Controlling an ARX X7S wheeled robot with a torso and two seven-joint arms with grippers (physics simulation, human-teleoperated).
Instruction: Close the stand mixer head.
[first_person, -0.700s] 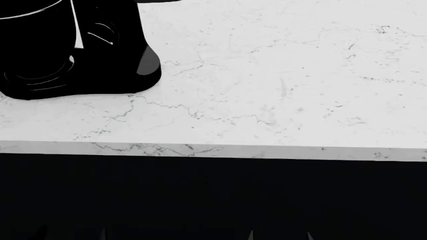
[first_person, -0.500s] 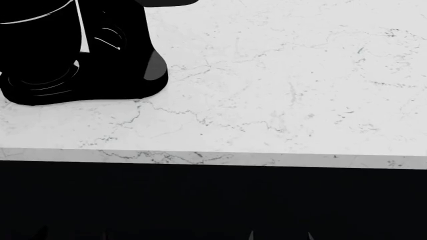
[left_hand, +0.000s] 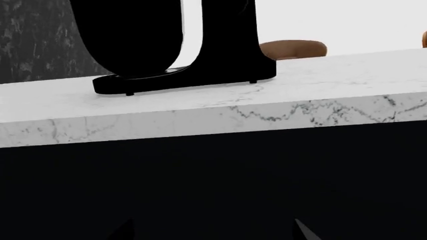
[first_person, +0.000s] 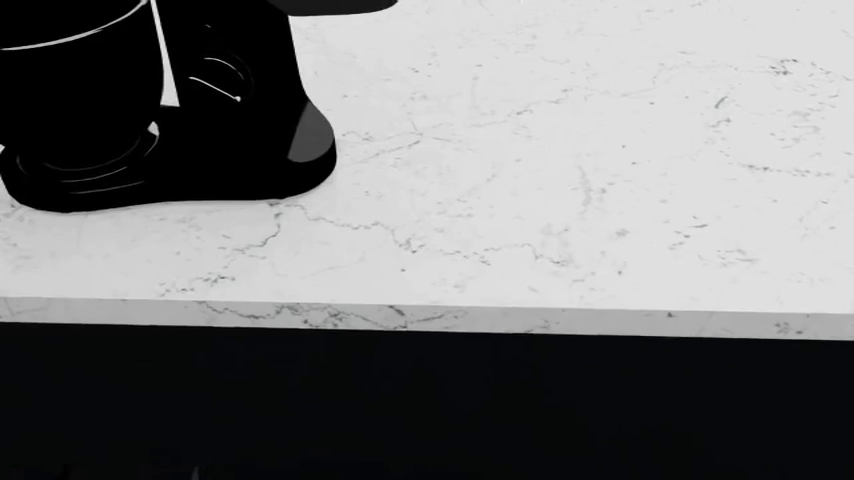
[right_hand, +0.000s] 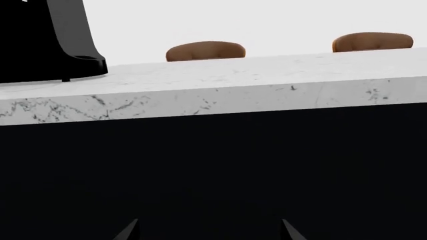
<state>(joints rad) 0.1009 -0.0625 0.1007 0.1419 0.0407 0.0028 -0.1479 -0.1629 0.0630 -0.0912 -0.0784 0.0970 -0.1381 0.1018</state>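
Here, a glossy black stand mixer (first_person: 160, 110) sits at the far-left end of the white marble bench (first_person: 561, 200).

Only a sliver of the stand mixer head (first_person: 340, 5) shows, cut off at the head view's top edge above the neck. The black bowl (first_person: 74, 60) rests on the base. Both hands hang below the bench's front edge, each showing two parted fingertips: left hand (left_hand: 213, 231), right hand (right_hand: 208, 230). Brown chair backs (right_hand: 205, 51) stand beyond.
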